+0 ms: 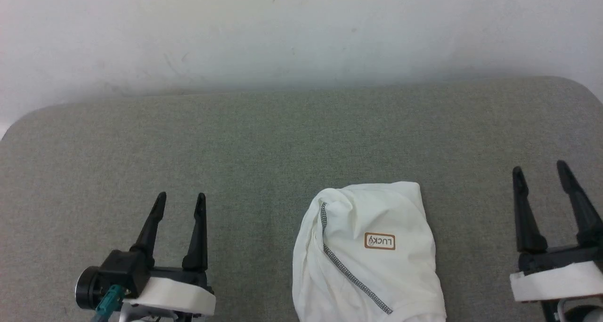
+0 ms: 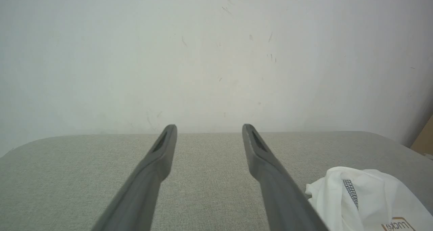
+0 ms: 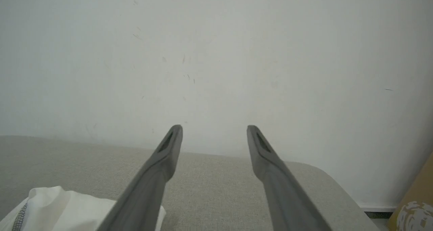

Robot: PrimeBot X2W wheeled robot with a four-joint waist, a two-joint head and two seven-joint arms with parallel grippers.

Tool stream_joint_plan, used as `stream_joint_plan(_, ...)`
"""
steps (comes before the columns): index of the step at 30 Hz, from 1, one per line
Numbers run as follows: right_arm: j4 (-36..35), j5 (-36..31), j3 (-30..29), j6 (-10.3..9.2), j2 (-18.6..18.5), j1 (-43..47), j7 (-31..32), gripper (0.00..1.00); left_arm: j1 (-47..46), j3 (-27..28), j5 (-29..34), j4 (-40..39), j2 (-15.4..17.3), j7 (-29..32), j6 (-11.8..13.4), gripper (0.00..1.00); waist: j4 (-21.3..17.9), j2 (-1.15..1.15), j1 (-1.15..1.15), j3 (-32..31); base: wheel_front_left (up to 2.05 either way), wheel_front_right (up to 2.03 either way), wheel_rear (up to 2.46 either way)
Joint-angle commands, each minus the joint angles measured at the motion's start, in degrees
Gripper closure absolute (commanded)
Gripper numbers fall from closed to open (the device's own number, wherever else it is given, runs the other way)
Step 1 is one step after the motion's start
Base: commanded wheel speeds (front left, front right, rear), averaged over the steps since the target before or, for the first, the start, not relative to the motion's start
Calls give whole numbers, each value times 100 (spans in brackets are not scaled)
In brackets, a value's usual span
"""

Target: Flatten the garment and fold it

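Left claw (image 1: 182, 198): fingers spread wide, nothing between them, over the grey pad (image 1: 245, 138). Right claw (image 1: 539, 169): likewise wide apart and empty. The top (image 1: 372, 270) lies bunched on the pad between the two claws, nearer the right one, touching neither. Its brown label (image 1: 379, 241) faces up. A white wall (image 1: 301, 29) stands beyond both sets of fingertips.

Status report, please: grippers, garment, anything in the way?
Left gripper open, empty. Right gripper same. Garment crumpled on grey surface between them. No obstacle seen.
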Motion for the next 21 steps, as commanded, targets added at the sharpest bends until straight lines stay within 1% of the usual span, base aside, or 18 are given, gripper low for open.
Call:
stream_joint_plan(1, -31, 42, 58, -6, 48, 97, -55, 0, 87, 20, 53, -56, -13, -27, 47, 0, 5, 0, 0, 0, 0, 0, 0)
stream_joint_plan(7, 56, 102, 270, -6, 48, 251, -138, 0, 171, 23, 153, -177, -22, -27, 98, 0, 41, 0, 0, -21, 0, 0, 0)
stream_joint_plan(14, -23, 196, 267, -6, -95, 221, 9, 0, 163, -16, 246, -201, -26, -27, 92, 0, 142, 0, 0, -24, 0, 0, 0)
stream_joint_plan(16, -62, 387, 293, -6, -107, 251, 209, 0, 157, -33, 245, -179, -27, -27, 84, 0, 186, 0, 0, -2, 0, 0, 0)
stream_joint_plan(18, -96, 512, 434, -6, -271, 268, 527, 0, 149, -65, 244, -144, -28, -27, 69, 0, 231, 0, 0, 45, 0, 0, 0)
stream_joint_plan(21, -27, 922, 638, -6, -499, 228, 1286, 0, 118, -110, 242, -92, -29, -27, 45, 0, 293, 0, 0, 151, 0, 0, 0)
